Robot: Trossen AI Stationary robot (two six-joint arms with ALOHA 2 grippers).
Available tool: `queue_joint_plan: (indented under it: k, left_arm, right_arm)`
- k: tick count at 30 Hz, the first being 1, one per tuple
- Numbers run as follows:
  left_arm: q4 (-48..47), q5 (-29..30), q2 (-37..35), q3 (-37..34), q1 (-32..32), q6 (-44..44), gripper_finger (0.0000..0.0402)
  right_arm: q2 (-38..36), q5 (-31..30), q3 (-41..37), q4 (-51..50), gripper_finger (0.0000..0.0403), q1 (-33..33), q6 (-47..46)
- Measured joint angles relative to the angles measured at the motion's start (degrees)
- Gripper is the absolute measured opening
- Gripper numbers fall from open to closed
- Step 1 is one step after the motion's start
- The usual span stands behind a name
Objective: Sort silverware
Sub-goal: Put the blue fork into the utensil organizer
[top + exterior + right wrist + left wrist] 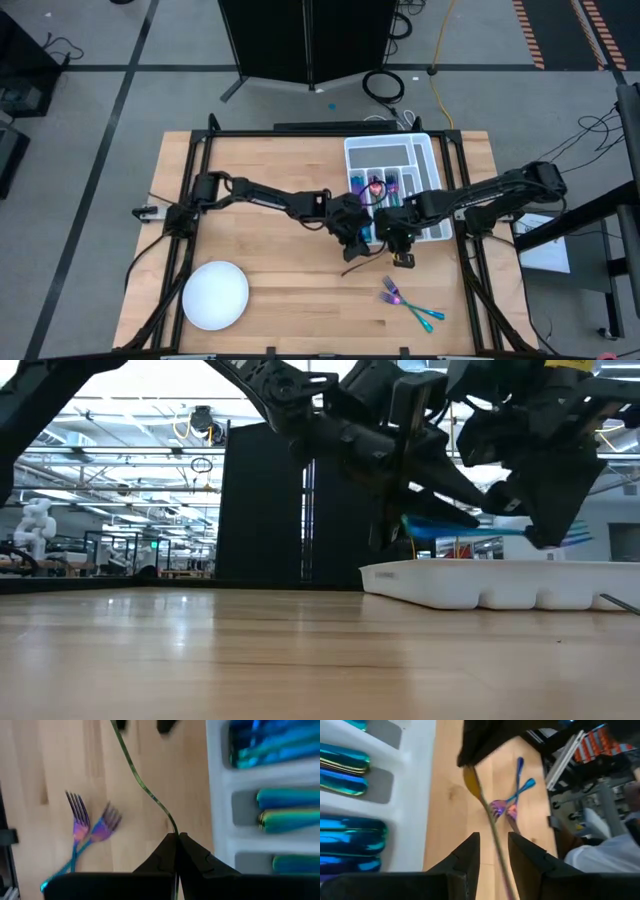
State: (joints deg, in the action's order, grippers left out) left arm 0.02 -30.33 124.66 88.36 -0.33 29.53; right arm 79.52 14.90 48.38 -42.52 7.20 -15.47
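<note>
While the right gripper [177,840] pinched one end of a slim utensil [145,790] with jaws shut, its length ran toward the left gripper [492,851], whose half-open fingers straddled it beside the tray [432,150], above the table [290,290].

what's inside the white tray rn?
The white divided tray holds iridescent silverware in several slots, blue, teal and pink pieces. Both arms cover its near end, so those slots can't be checked.
</note>
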Motion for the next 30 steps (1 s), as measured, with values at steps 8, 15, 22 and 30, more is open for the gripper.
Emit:
queue_joint_plan:
  k: [8,15,22,30]
  left_arm:
    - [-2.8,3.7,-0.1,0.0,-1.8,-3.1,0.0101]
    - [-3.8,4.3,-0.1,0.0,-2.3,-3.1,0.0101]
    - [-5.0,6.5,-0.1,0.0,-2.4,-3.2,0.0071]
    - [-5.8,7.7,-0.1,-0.1,-2.3,-3.3,0.0008]
  right_arm:
    - [-2.0,-6.7,0.0,1.2,0.0,0.0,-0.3]
    - [-2.6,-7.2,0.0,1.6,0.0,-0.1,-1.4]
    - [-2.6,-7.3,0.0,1.4,0.0,-0.1,-1.9]
    - [-2.7,-3.9,0.0,1.4,0.0026,-0.1,-0.1]
